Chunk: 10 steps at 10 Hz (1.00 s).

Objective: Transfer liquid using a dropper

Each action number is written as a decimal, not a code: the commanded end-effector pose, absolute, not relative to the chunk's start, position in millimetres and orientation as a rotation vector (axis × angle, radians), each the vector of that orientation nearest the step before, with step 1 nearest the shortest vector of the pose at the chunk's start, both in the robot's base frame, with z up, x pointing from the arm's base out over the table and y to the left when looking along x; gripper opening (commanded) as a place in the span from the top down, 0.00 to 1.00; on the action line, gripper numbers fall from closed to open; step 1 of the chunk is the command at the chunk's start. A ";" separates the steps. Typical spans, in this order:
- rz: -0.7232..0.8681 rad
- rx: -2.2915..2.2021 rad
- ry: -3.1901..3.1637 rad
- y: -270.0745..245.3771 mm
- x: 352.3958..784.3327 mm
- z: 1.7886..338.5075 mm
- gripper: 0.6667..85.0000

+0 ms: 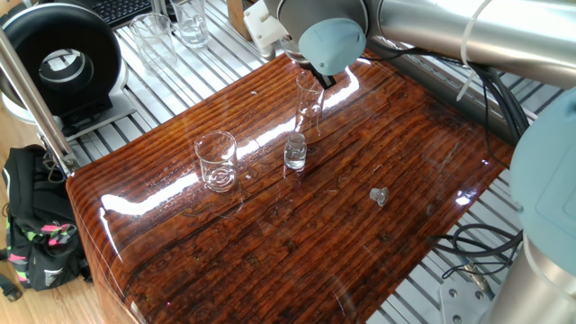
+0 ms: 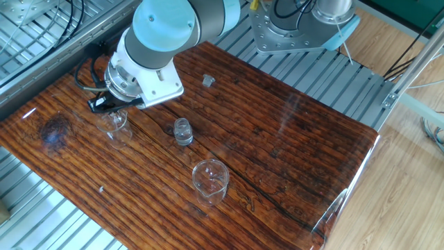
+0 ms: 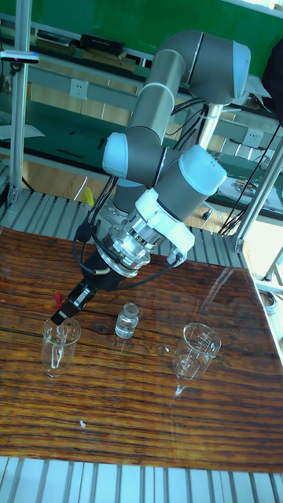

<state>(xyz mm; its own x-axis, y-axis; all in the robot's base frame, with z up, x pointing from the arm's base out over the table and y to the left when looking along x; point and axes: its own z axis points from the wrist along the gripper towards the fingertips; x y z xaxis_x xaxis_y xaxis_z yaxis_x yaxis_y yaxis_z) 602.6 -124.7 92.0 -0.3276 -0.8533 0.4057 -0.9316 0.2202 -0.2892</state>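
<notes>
- One fixed view: my wrist hangs over the far side of the glossy wooden table, and my claw pokes down at the mouth of the tall glass cylinder. My wrist housing covers the fingertips here, so I cannot tell how the fingers stand. The small vial sits just in front of the cylinder, the beaker stands off to its side, apart from both, and a little cap lies alone nearer the table's edge.
- The other fixed view: my claw shows as a dark tip right above the cylinder. Grip state, again I cannot tell; the dropper is too small to make out from here. The vial stands near the cylinder, the beaker closer to the near edge, the cap on the far side.
- Tall fixed view: the best look. My claw tilts down over the cylinder, and a small red bulb, the dropper, shows right at my fingertips, with a thin tube reaching into the glass. Looks like I'm clenched on it. Liquid in the cylinder is too faint to confirm. The vial and the beaker stand along the table to the side.
</notes>
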 end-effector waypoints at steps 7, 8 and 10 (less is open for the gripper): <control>0.727 1.716 -2.333 -125.0 602.4 91.2 0.95; 0.725 1.715 -2.333 -125.0 602.0 91.1 0.95; 0.714 1.725 -2.324 -124.0 600.9 90.1 0.87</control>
